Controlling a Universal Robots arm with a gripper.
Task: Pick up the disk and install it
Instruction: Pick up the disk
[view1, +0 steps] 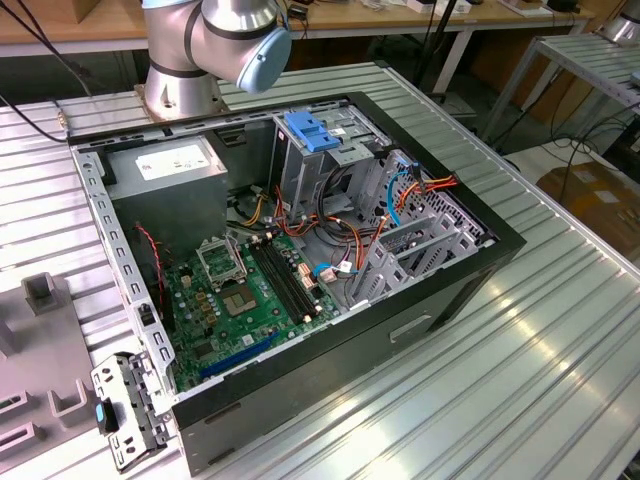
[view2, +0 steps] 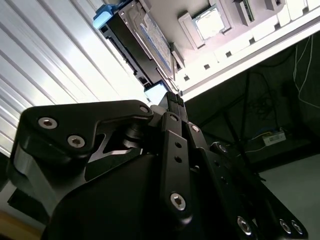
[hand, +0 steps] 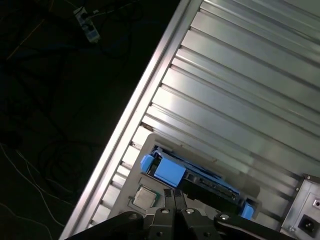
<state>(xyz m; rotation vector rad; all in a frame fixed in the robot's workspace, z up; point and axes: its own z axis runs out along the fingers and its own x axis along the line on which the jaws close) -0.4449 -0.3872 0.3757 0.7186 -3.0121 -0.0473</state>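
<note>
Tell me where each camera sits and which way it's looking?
Exterior view: off the arm, above the table, looking down into the open computer case; the arm's base and a joint show.
First wrist view: on the arm, looking along the tool at the disk.
Second wrist view: on the arm, looking past the tool at the disk.
Both wrist views share tool, disk and table.

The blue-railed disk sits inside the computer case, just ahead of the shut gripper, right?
No. In the first wrist view the disk lies on the ribbed table near its edge, not inside the case, just ahead of the shut gripper.
</note>
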